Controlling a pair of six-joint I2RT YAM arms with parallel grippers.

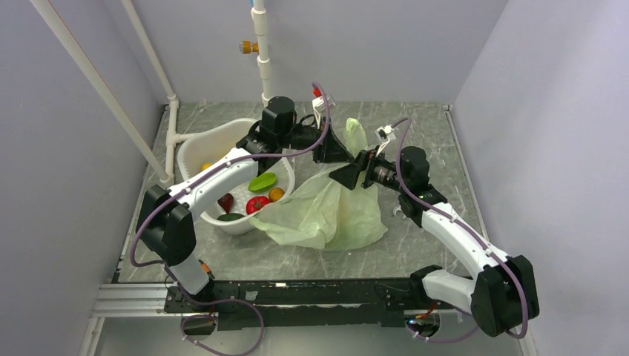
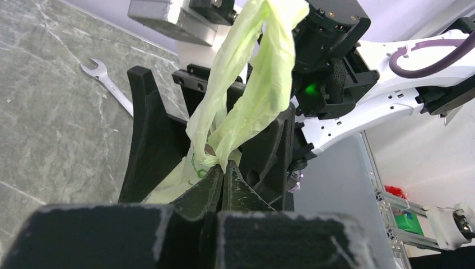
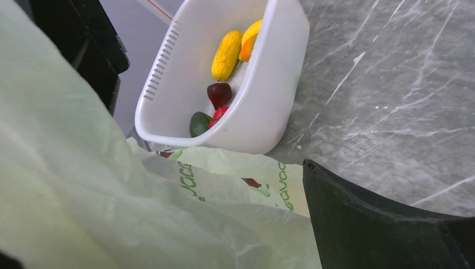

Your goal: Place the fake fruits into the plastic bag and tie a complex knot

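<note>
Pale-green crinkly translucent plastic bag [image 1: 326, 215] slumps on the grey marbled desk [image 1: 430, 148] beside the white plastic basin [image 1: 206, 142], which holds the glossy fake fruits [image 3: 227, 55]. Only the left wrist view shows the left pincer [image 2: 223, 168] clamped on its twisted handles, with the right pincer [image 1: 347, 176] spread wide around them.
</note>
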